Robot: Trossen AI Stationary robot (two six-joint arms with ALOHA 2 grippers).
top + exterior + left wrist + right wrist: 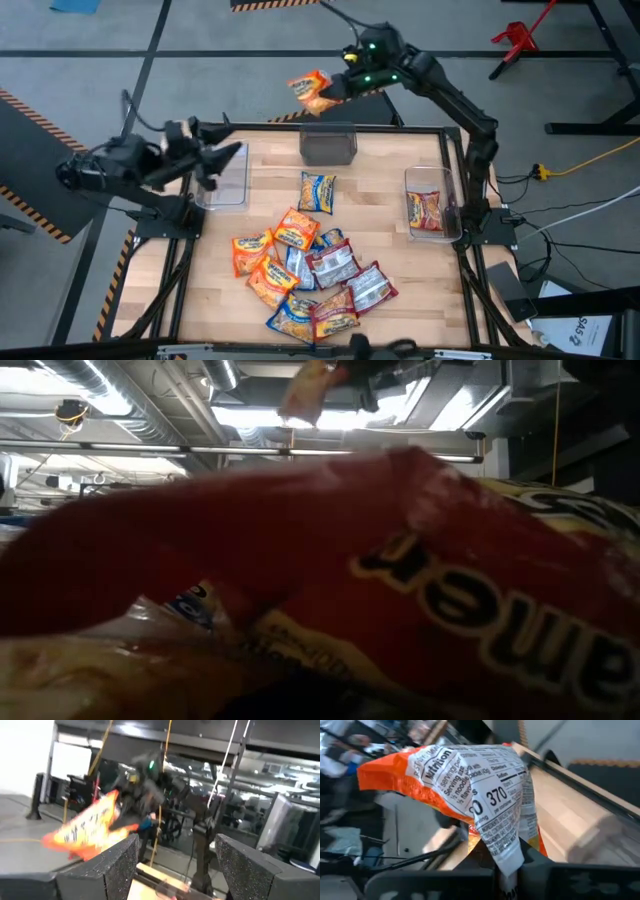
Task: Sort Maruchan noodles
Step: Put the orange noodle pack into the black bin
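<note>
We note the right gripper (330, 92) clamped on an orange packet (311, 90), high beyond the far table edge; the far-centre bin (328, 146) lies just nearward. Left gripper (225, 160) gapes empty at left.

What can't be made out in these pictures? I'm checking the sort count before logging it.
- Low view: a red glossy plastic packet against the lens blocks the table and bins.
- High view: the heap of flat glossy noodle packets overlaps, so an exact count is hidden.
- High view: the clear plastic bin on the left lies partly under the left gripper.
- Right wrist view: the orange plastic packet hides the right gripper's fingers.
</note>
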